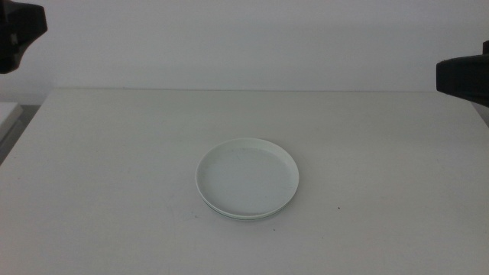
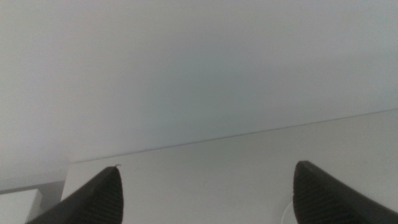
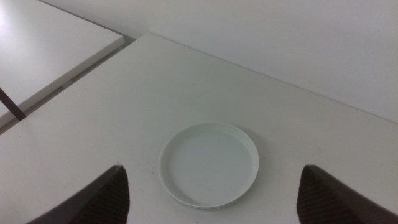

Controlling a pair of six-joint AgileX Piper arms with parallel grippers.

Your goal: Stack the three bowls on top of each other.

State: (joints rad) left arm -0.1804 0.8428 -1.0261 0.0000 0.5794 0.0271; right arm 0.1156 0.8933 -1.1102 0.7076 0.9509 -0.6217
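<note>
A stack of smooth round bowls [image 1: 247, 179], low-rimmed with the white one on top, sits mid-table [image 1: 107, 168]; only the middle view shows a lower rim peeking out beneath. The left gripper [image 2: 208, 193] and right gripper [image 3: 214, 193] hover high at their own sides, jaws spread apart, grasping nothing
</note>
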